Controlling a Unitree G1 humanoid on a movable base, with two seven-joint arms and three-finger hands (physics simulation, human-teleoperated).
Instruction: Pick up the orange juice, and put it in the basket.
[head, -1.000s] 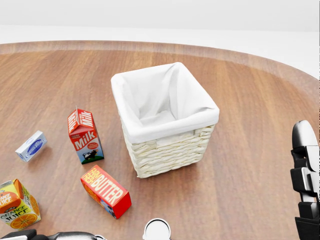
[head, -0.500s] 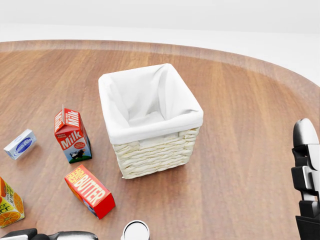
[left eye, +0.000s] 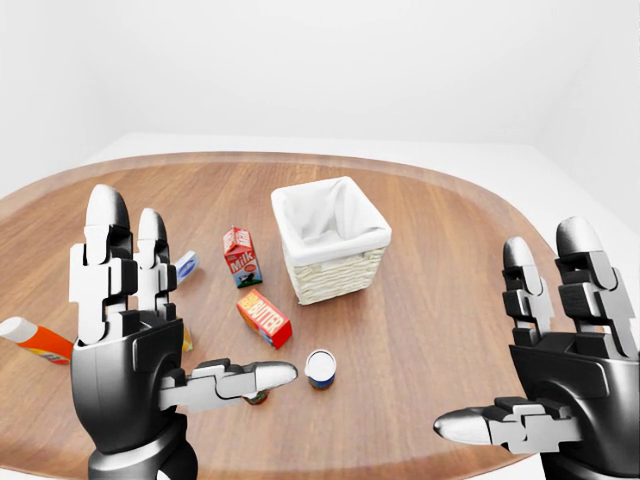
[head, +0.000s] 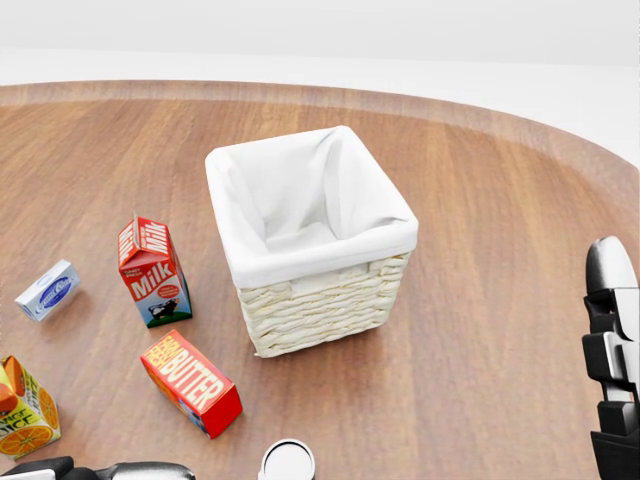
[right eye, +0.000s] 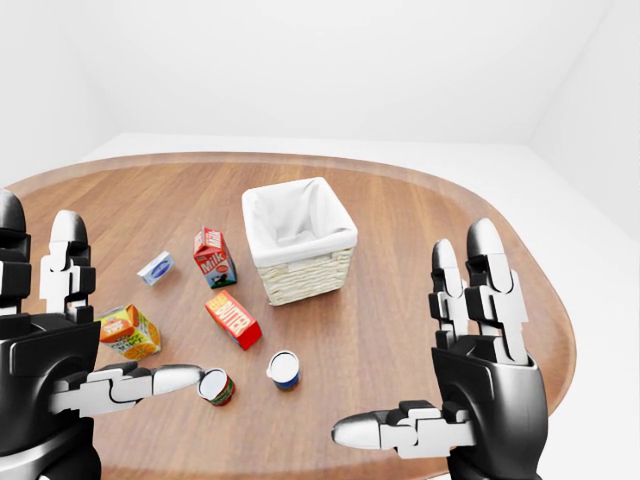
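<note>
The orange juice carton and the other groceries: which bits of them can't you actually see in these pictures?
- Orange juice: in the left-eye view the left hand hides nearly all of it; the head view's left edge cuts it off.
- Basket: its bottom is lost in the folds of its white lining.
- Small can: its label is too small to read.
- Orange tube: the left-eye view's left edge cuts it off.

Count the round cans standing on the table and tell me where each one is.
2. In the right-eye view, the blue-sided can stands below the butter box; the red-sided can stands to its left, at the left hand's thumb tip. None looks hidden.
</note>
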